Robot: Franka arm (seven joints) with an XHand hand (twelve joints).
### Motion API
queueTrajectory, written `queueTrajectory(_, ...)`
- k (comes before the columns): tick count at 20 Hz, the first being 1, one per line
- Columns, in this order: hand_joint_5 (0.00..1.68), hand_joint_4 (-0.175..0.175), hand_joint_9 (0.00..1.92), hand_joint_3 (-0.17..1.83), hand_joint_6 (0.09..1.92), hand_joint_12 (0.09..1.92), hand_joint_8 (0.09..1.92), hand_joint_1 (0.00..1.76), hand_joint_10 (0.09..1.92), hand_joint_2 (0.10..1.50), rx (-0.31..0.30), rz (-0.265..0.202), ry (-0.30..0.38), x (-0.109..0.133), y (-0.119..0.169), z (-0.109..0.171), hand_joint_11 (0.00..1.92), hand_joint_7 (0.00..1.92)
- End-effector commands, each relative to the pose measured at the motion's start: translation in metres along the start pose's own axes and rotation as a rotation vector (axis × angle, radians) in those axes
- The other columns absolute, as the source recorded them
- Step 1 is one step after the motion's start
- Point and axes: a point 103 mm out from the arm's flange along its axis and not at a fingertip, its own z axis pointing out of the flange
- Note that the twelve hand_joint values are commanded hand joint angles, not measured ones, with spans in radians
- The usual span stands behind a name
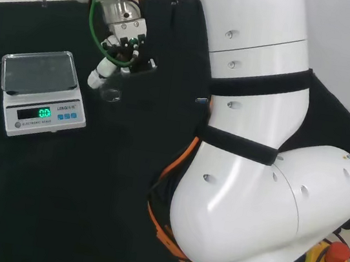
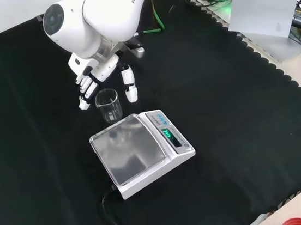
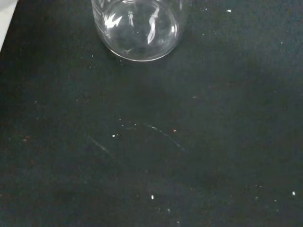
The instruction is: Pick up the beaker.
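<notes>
The hand (image 2: pixel 99 75) is hanging with fingers spread wide and holding nothing, the upright beaker (image 2: pixel 108 105) standing just below, between fingers and thumb (image 2: pixel 129 85), on the worktop (image 2: pixel 48 174).

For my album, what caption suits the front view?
Robot hand open around a clear beaker standing on black cloth beside a scale.
</notes>
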Motion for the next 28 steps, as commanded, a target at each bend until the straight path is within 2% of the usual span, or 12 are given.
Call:
queueTrajectory(1, 0.07, 0.081, 0.31, 0.07, 0.09, 1.51, 0.66, 0.59, 0.85, 0.62, -0.002, 0.004, -0.018, 0.009, 0.005, 0.007, 0.19, 0.07)
queueTrajectory(6, 0.14, 0.085, 0.35, 0.07, 0.09, 1.49, 0.67, 0.64, 0.83, 0.63, -0.005, 0.011, -0.036, 0.017, 0.011, 0.014, 0.23, 0.12)
queueTrajectory(9, 0.24, 0.092, 0.42, 0.08, 0.09, 1.46, 0.67, 0.7, 0.81, 0.65, -0.033, 0.025, -0.036, 0.019, 0.012, 0.016, 0.3, 0.19)
queueTrajectory(14, 0.53, 0.095, 0.76, 0.16, 0.12, 1.28, 0.71, 0.94, 0.7, 0.66, -0.155, 0.068, -0.02, 0.022, 0.013, 0.021, 0.64, 0.48)
queueTrajectory(16, 0.7, 0.098, 1.02, 0.32, 0.44, 1.15, 0.73, 1.04, 0.58, 0.61, -0.211, 0.078, -0.007, 0.023, 0.013, 0.024, 0.9, 0.69)
queueTrajectory(18, 0.82, 0.082, 1.25, 0.5, 0.74, 0.97, 0.77, 1.13, 0.48, 0.55, -0.262, 0.083, 0.0, 0.026, 0.013, 0.027, 1.17, 0.87)
queueTrajectory(20, 0.92, 0.056, 1.4, 0.6, 0.84, 0.81, 0.82, 1.18, 0.4, 0.52, -0.288, 0.086, 0.004, 0.028, 0.014, 0.029, 1.37, 1.01)
queueTrajectory(22, 1.17, 0.041, 1.48, 0.55, 0.68, 0.71, 0.84, 1.17, 0.34, 0.64, -0.306, 0.085, 0.005, 0.03, 0.014, 0.031, 1.48, 1.1)
queueTrajectory(23, 1.29, 0.01, 1.52, 0.5, 0.54, 0.66, 0.85, 1.18, 0.31, 0.7, -0.31, 0.085, 0.003, 0.032, 0.015, 0.032, 1.53, 1.14)
queueTrajectory(28, 1.34, -0.022, 1.54, 0.48, 0.47, 0.62, 0.86, 1.18, 0.29, 0.72, -0.311, 0.08, 0.004, 0.033, 0.013, 0.027, 1.57, 1.17)
